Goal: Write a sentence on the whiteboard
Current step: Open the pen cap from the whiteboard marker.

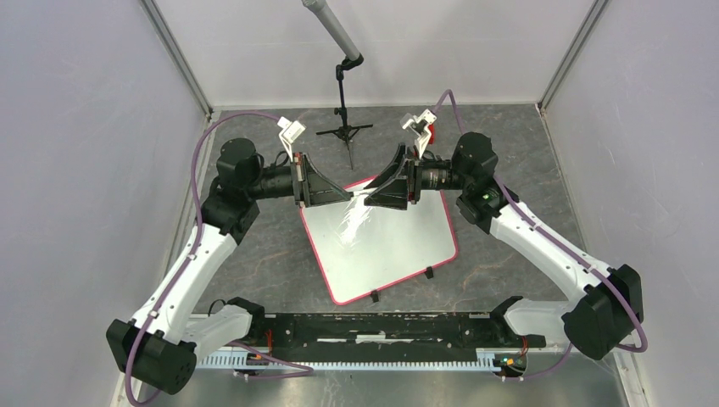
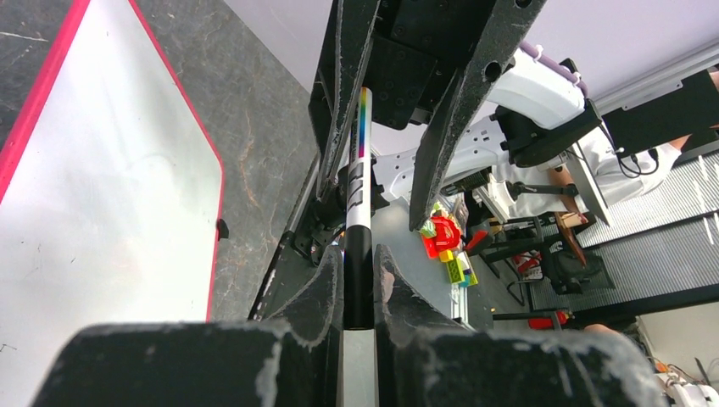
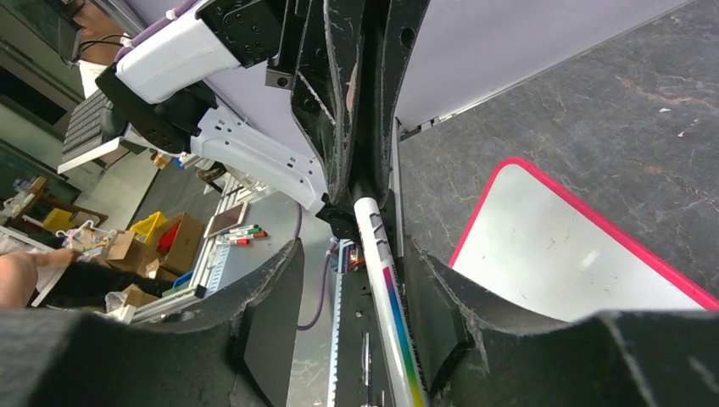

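Observation:
The whiteboard (image 1: pixel 381 246) lies flat on the dark table, pink-red rimmed and blank; no sentence shows on it. Both arms meet just above its far edge. My left gripper (image 1: pixel 348 197) is shut on the black end of a white marker (image 2: pixel 358 246) with a rainbow stripe, seen between its fingers in the left wrist view (image 2: pixel 359 271). My right gripper (image 1: pixel 371 193) is open, its jaws spread around the marker's white barrel (image 3: pixel 381 254), which lies close to one finger (image 3: pixel 432 297). The board also shows in the left wrist view (image 2: pixel 102 195) and the right wrist view (image 3: pixel 560 254).
A black microphone stand (image 1: pixel 343 127) with a grey boom (image 1: pixel 332 30) stands behind the board. Small black clips (image 1: pixel 428 273) sit on the board's near edge. A black rail (image 1: pixel 373 331) runs between the arm bases. Pale walls enclose the table on three sides.

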`<act>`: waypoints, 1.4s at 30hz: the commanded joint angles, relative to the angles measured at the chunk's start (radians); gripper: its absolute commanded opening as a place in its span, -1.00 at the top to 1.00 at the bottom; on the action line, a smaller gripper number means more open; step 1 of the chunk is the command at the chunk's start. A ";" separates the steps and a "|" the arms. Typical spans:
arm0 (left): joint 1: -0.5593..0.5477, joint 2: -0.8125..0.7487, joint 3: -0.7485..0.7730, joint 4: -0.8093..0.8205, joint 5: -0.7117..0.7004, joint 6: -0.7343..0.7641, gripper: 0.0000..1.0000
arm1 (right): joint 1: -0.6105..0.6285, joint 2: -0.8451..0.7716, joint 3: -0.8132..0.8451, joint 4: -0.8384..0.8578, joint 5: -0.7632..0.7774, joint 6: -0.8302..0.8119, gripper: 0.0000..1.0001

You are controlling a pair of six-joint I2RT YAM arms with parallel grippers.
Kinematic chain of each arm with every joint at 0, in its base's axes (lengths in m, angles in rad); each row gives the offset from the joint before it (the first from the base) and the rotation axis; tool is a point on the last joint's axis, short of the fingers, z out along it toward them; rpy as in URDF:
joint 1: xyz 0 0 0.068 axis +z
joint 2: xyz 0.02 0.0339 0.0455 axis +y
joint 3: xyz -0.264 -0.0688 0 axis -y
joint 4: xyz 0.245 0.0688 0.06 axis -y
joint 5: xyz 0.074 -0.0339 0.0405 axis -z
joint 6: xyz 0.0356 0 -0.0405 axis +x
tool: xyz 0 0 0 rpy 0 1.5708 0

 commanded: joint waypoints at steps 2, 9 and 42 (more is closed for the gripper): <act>0.000 -0.043 -0.015 0.002 -0.009 0.027 0.95 | -0.009 -0.014 0.020 0.053 -0.015 0.003 -0.02; 0.002 -0.033 -0.010 -0.001 -0.018 0.022 0.95 | -0.009 -0.013 0.002 0.080 -0.016 0.029 0.05; 0.159 -0.041 -0.074 0.037 0.039 -0.007 0.95 | -0.170 -0.042 0.003 0.066 -0.068 0.048 1.00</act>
